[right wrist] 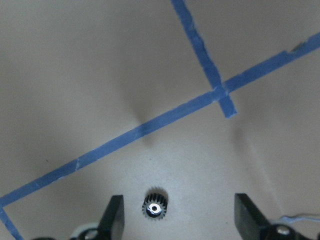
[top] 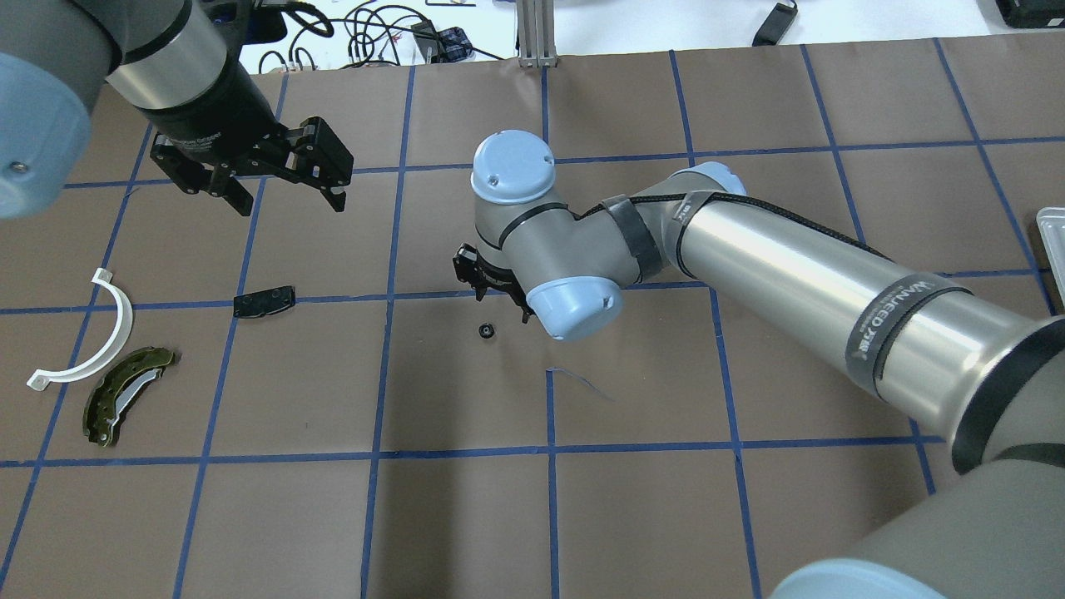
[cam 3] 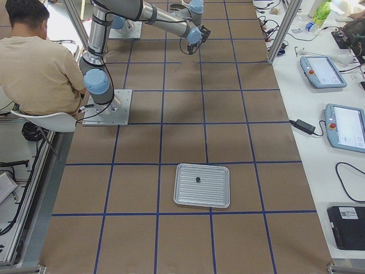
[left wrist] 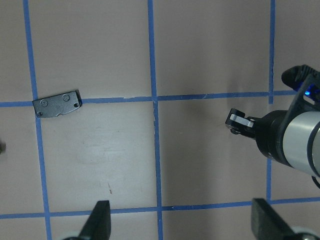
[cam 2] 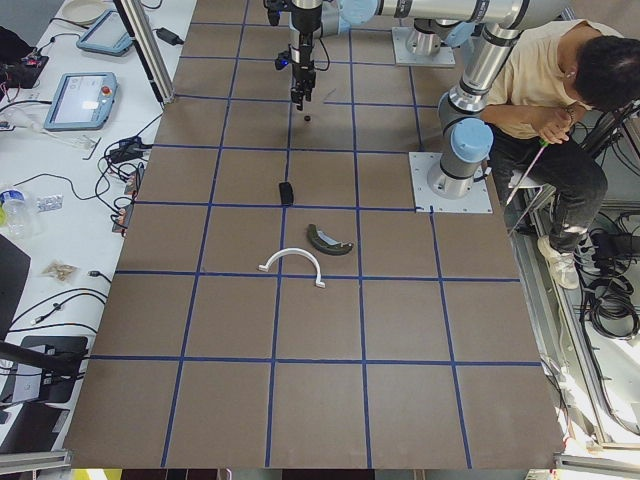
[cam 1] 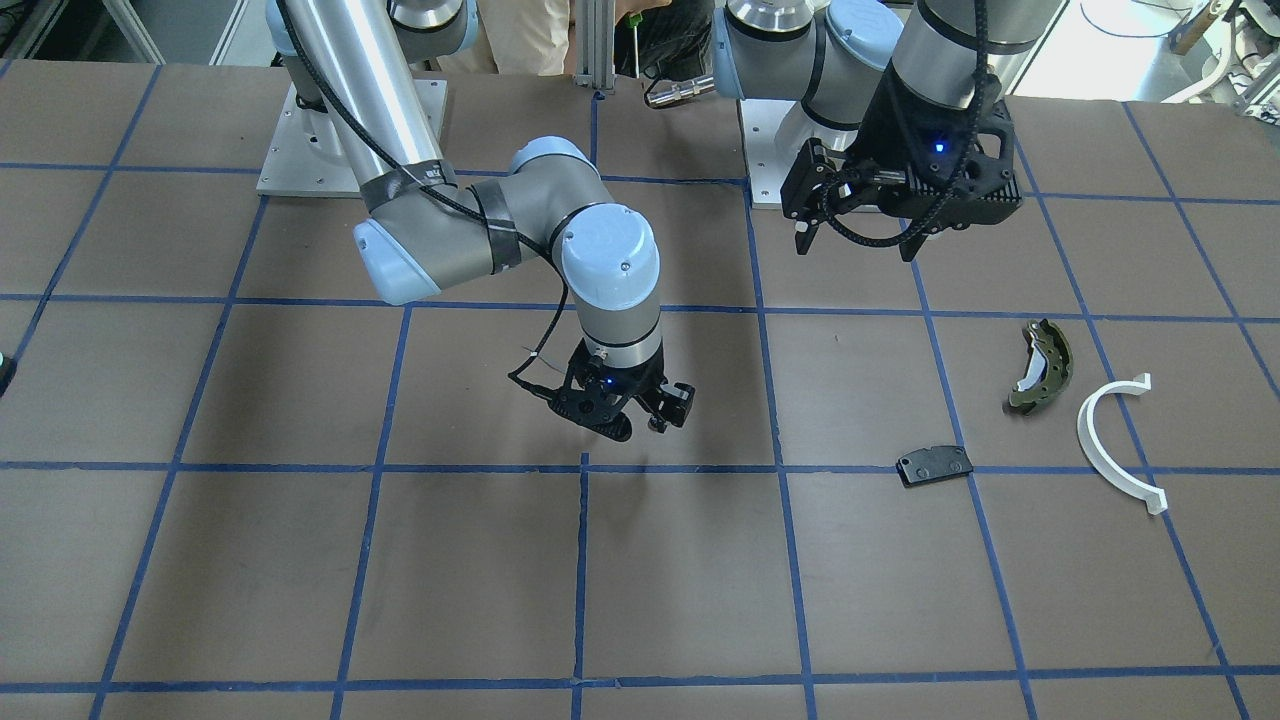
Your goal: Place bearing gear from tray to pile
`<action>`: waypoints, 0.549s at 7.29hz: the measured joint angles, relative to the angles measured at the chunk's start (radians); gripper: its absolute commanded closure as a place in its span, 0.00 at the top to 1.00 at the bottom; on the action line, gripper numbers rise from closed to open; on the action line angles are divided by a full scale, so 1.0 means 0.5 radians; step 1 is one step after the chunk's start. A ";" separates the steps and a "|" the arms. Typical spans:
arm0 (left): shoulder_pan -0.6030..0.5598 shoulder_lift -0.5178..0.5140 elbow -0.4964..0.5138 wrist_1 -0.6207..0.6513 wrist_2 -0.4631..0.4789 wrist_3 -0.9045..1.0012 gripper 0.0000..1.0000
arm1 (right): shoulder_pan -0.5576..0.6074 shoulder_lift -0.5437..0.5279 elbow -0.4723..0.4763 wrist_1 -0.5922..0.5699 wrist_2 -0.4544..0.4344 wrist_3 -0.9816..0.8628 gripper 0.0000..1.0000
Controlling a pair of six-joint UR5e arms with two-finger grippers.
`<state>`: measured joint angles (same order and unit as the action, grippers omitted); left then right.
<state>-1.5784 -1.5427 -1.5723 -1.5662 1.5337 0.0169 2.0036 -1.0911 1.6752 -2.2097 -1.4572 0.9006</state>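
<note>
The bearing gear (top: 487, 330), small, black and toothed, lies on the brown table near its middle, apart from the pile. My right gripper (top: 497, 301) is open just above it. In the right wrist view the gear (right wrist: 155, 208) sits between the spread fingertips (right wrist: 115, 217), touching neither. The pile lies on the robot's left: an olive-green brake shoe (top: 125, 395), a white half-ring (top: 126, 320) and a flat black plate (top: 265, 301). My left gripper (top: 291, 204) hangs open and empty above the table beyond the plate.
The metal tray (cam 3: 202, 185) sits far on the robot's right with one small dark part on it; its corner shows in the overhead view (top: 1050, 233). A seated person is behind the robot bases. Blue tape lines grid the table.
</note>
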 measured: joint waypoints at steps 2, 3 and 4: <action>0.002 -0.002 -0.002 -0.001 0.001 0.005 1.00 | -0.203 -0.183 0.000 0.244 -0.002 -0.386 1.00; 0.006 -0.017 -0.003 -0.002 0.000 0.010 1.00 | -0.351 -0.296 0.000 0.376 -0.007 -0.629 1.00; 0.007 -0.047 -0.011 -0.003 0.000 0.014 1.00 | -0.529 -0.404 0.000 0.514 -0.019 -0.929 1.00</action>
<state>-1.5750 -1.5660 -1.5780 -1.5675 1.5335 0.0242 1.7392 -1.2931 1.6750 -1.9529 -1.4668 0.4359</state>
